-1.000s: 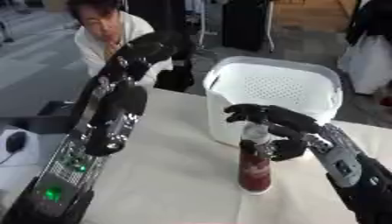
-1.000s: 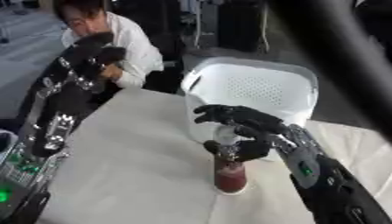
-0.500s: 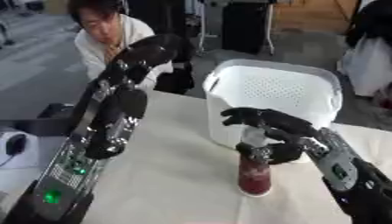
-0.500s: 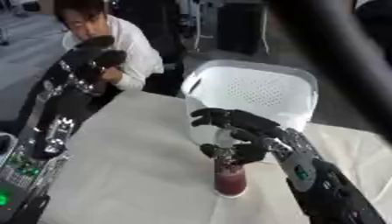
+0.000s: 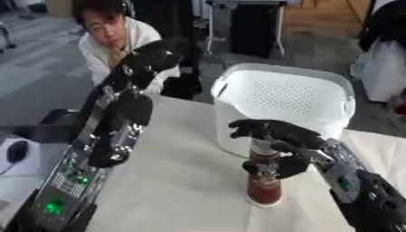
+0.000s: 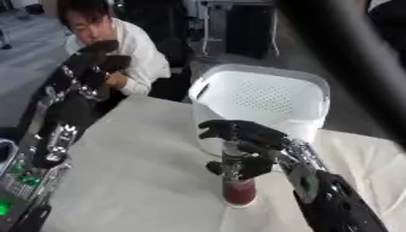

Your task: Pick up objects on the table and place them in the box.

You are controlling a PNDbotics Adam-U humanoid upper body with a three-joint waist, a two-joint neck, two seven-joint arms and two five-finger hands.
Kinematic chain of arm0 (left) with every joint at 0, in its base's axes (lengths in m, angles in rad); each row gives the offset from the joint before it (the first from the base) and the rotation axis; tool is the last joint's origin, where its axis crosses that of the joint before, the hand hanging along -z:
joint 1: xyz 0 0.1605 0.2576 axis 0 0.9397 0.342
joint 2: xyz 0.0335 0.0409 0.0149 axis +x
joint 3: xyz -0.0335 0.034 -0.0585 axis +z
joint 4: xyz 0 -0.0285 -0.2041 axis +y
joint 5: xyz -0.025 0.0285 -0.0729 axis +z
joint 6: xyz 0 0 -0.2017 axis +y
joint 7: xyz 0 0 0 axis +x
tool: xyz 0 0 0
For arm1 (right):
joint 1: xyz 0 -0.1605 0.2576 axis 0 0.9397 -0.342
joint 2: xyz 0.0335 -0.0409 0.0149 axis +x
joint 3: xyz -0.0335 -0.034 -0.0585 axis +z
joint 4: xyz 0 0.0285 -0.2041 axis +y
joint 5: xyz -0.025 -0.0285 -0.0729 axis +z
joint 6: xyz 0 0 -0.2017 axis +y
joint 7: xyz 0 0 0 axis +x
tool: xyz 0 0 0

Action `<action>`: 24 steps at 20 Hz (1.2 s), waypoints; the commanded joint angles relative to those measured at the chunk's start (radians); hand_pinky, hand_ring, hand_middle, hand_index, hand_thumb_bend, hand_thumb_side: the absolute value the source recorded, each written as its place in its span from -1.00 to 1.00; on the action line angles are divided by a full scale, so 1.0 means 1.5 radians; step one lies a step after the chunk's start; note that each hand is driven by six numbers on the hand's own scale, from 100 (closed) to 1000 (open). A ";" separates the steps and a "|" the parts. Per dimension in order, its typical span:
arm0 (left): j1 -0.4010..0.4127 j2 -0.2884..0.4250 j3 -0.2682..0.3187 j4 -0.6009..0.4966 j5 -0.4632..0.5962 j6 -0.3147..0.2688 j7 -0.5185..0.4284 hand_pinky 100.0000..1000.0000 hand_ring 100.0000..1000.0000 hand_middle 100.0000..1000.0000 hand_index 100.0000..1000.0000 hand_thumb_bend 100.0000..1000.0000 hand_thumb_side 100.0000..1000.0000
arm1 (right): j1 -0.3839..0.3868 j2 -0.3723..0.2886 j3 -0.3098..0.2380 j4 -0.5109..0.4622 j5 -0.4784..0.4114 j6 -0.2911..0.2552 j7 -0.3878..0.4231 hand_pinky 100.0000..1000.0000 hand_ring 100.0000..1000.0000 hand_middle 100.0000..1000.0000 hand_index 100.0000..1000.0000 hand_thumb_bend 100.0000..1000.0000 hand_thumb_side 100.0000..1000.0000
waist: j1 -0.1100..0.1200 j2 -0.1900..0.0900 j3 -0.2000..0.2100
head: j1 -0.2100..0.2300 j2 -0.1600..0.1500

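A bottle (image 5: 264, 186) with a dark red lower half stands upright on the white table (image 5: 174, 181), just in front of the white perforated box (image 5: 317, 86). My right hand (image 5: 293, 138) reaches in from the lower right and sits around the bottle's neck. Its fingers (image 5: 252, 129) spread out behind the cap and its thumb (image 5: 273, 166) lies across the front of the bottle. The hand is open and the bottle rests on the table. My left hand (image 5: 152, 58) is raised high at the upper left, far from the bottle.
My left arm (image 5: 111, 136) runs up the left side over the table's left edge. A person (image 5: 111, 31) sits beyond the far left corner. A dark object (image 5: 17, 152) lies off the table at the left. Bare cloth lies left of the bottle.
My right hand has come down, still open, around the bottle's neck, thumb now against its front. The left hand stays raised. The bottle has not moved.
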 commanded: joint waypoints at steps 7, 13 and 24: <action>-0.011 0.006 0.000 -0.011 0.002 -0.001 -0.003 0.79 0.66 0.81 0.79 -1.00 0.22 | -0.011 0.005 -0.011 0.012 0.053 -0.073 0.022 0.73 0.72 0.91 0.84 -0.25 1.00 | 0.003 -0.004 0.002 | 0.003 -0.007; -0.012 0.006 0.000 -0.011 0.003 0.000 -0.003 0.79 0.66 0.81 0.79 -1.00 0.22 | -0.014 0.004 -0.013 0.020 0.062 -0.073 0.009 0.71 0.71 0.91 0.84 -0.24 1.00 | 0.003 -0.005 0.004 | 0.005 -0.003; -0.012 0.005 0.000 -0.011 0.002 0.000 -0.003 0.79 0.66 0.81 0.79 -1.00 0.22 | -0.019 -0.002 -0.033 0.021 0.047 -0.073 0.014 0.69 0.69 0.90 0.84 -0.23 1.00 | 0.003 -0.003 0.004 | 0.006 -0.003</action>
